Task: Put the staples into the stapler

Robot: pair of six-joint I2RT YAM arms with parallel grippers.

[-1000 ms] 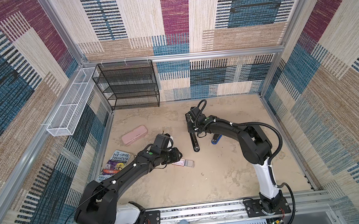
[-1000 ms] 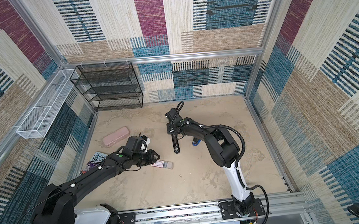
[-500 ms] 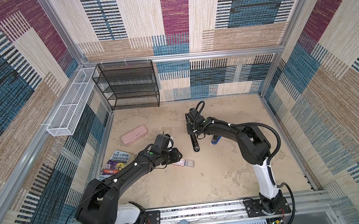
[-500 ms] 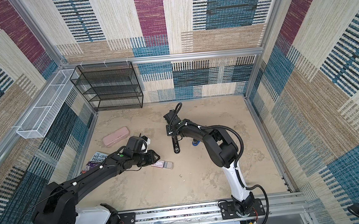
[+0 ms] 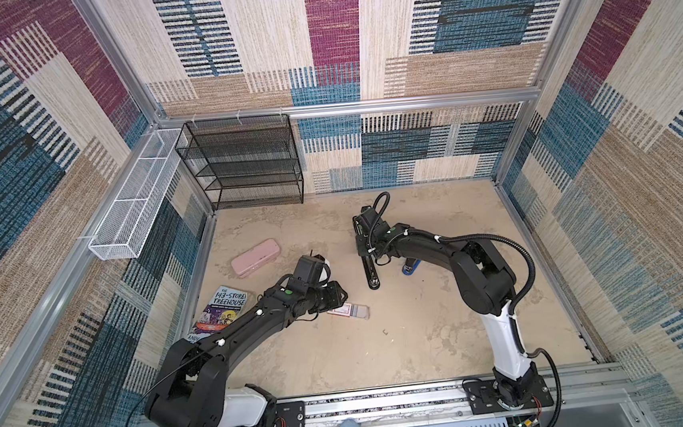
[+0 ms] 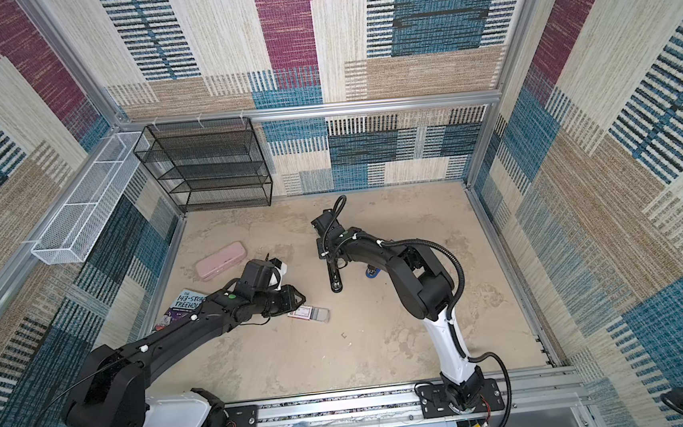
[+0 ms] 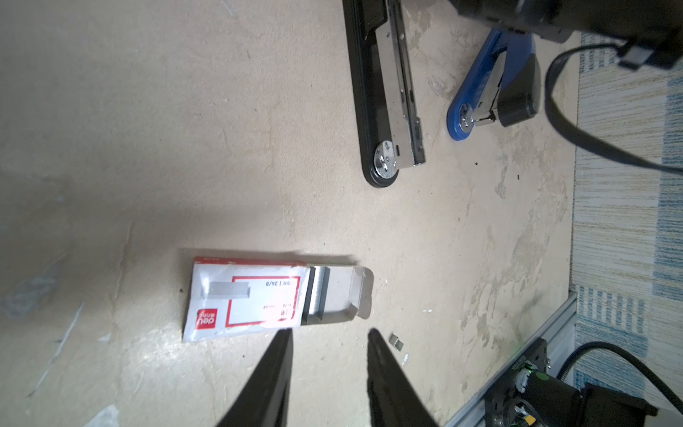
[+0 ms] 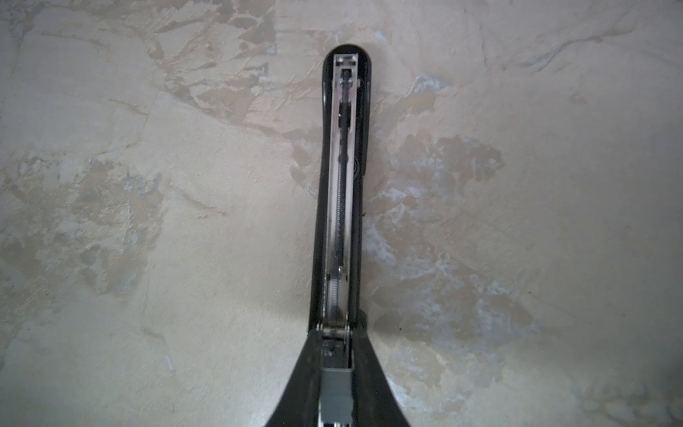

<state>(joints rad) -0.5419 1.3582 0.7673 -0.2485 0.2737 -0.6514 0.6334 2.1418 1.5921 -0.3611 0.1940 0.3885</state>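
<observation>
Left wrist view: the staples (image 7: 317, 294) lie in the slid-out tray of their box (image 7: 245, 297) on the table (image 7: 148, 148), just beside the left jaws, which stand partly open and empty. Its red logo reads "deli". Meanwhile the right jaws clamp the black stapler (image 8: 343, 185), its magazine open. On the book (image 5: 230, 304): "143-Storey Treehouse".

You are seeing bare beige tabletop (image 7: 258, 185) lying open between the flat white-and-red cardboard staple box (image 7: 245, 297) and the long black opened stapler (image 7: 388, 111). The left gripper (image 7: 329, 332), jaws apart, is hovering just beside the box; a small blue stapler (image 7: 480, 92) and the black right arm (image 5: 430, 246) are crowding the black stapler's far side.
</observation>
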